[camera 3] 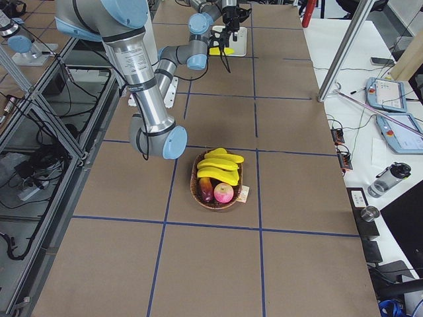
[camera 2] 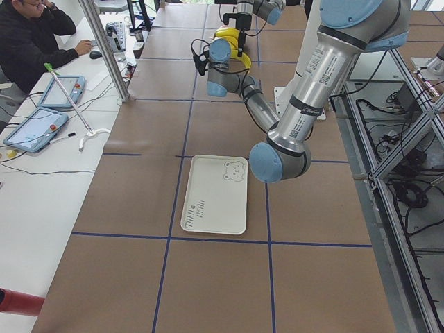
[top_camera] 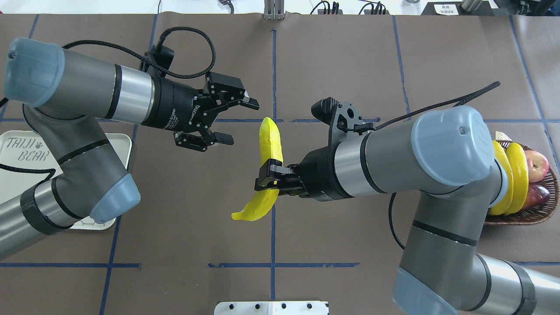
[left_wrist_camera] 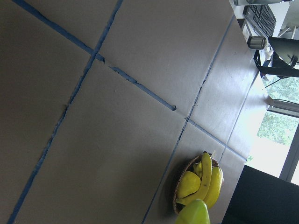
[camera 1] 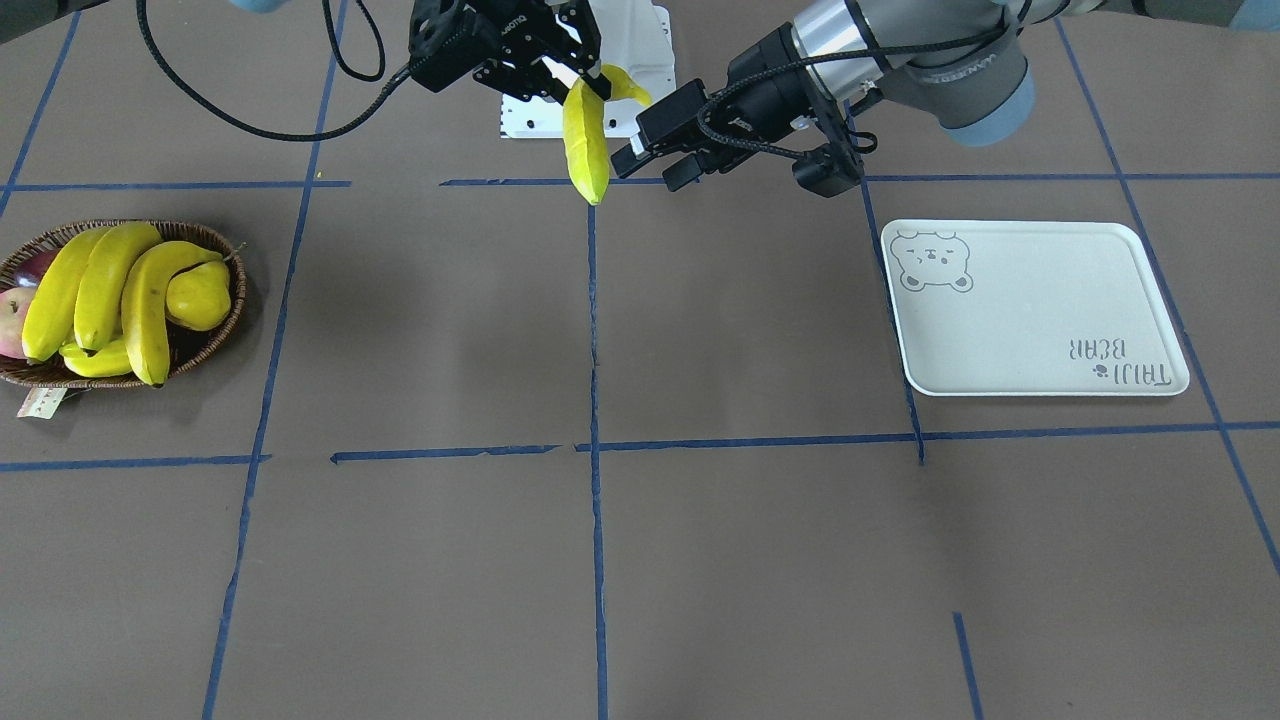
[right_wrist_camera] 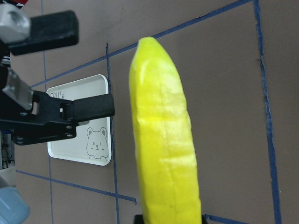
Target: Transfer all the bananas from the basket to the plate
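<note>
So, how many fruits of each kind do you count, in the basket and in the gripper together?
bananas: 4 (3 in the basket, 1 in the right gripper)
pear: 1
apple: 1
dark red fruit: 1
short yellow fruit, half hidden under the bananas: 1
Total: 8

- The right arm (top_camera: 442, 148) reaches in from the right of the overhead view. Its elbow is bent, its forearm is roughly level, and its wrist points toward the centre.
- The right gripper (top_camera: 267, 177) is clamped across a banana (top_camera: 270, 140) a little below the fruit's middle and holds it up in the air.
- The left arm (top_camera: 87, 87) comes in from the opposite side, folded at the elbow, with its forearm aimed at the right gripper.
- The left gripper (top_camera: 238, 121) has its fingers spread wide and facing the banana's far end. It is near the banana but apart from it, and grips nothing.
</note>
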Controlling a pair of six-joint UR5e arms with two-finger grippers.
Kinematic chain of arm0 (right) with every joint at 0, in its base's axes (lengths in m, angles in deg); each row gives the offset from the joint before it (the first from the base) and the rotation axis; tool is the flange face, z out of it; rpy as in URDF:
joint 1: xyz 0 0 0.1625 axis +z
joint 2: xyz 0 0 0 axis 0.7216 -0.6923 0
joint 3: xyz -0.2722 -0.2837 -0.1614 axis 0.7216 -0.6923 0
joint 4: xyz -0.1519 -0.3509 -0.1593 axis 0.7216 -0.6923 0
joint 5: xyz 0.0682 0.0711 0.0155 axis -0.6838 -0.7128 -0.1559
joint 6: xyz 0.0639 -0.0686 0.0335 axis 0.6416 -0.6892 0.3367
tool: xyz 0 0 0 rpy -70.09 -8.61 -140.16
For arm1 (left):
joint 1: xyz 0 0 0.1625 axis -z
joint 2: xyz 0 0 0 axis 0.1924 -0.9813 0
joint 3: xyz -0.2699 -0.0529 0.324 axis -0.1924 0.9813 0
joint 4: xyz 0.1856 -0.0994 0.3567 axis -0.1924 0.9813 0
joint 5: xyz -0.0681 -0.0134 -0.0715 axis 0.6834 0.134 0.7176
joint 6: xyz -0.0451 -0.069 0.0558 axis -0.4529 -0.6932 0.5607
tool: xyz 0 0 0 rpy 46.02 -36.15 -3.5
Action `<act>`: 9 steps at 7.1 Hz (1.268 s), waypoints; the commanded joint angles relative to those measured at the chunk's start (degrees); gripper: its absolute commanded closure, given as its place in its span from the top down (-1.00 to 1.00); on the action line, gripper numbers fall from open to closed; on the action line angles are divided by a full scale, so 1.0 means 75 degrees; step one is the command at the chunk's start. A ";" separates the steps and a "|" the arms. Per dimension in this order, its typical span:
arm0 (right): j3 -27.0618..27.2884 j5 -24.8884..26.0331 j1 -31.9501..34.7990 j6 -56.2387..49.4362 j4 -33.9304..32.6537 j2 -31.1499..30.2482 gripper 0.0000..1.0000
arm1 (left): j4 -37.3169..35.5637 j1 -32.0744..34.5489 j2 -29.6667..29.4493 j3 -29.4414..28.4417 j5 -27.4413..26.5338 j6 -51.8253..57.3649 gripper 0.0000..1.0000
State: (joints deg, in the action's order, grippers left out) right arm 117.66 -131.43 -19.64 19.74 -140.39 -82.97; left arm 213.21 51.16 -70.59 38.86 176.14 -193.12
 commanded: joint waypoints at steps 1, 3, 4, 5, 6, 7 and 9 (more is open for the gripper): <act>-0.0052 0.0077 -0.0059 0.0035 0.0000 0.0060 -0.96 | 0.0005 -0.0476 -0.0054 0.0031 -0.0245 -0.0002 0.97; -0.0041 0.0077 -0.0071 0.0047 0.0000 0.0060 -0.96 | 0.0017 -0.0596 -0.0054 0.0043 -0.0269 -0.0014 0.85; -0.0041 0.0077 -0.0071 0.0047 0.0000 0.0071 -0.96 | 0.0017 -0.0596 -0.0066 0.0043 -0.0292 -0.0014 0.70; -0.0041 0.0077 -0.0071 0.0047 0.0000 0.0071 -0.96 | 0.0017 -0.0619 -0.0089 0.0055 -0.0293 -0.0014 0.55; -0.0041 0.0077 -0.0071 0.0047 0.0000 0.0071 -0.96 | 0.0017 -0.0631 -0.0124 0.0066 -0.0293 -0.0025 0.47; -0.0041 0.0077 -0.0059 0.0047 -0.0023 0.0071 -0.96 | 0.0017 -0.0677 -0.0124 0.0125 -0.0293 -0.0025 0.43; -0.0041 0.0077 -0.0059 0.0047 -0.0023 0.0083 -0.96 | 0.0017 -0.0678 -0.0124 0.0160 -0.0293 -0.0037 0.17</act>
State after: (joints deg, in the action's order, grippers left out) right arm 117.35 -130.85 -20.13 20.09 -140.55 -82.41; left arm 213.33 46.13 -71.50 39.92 173.95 -193.33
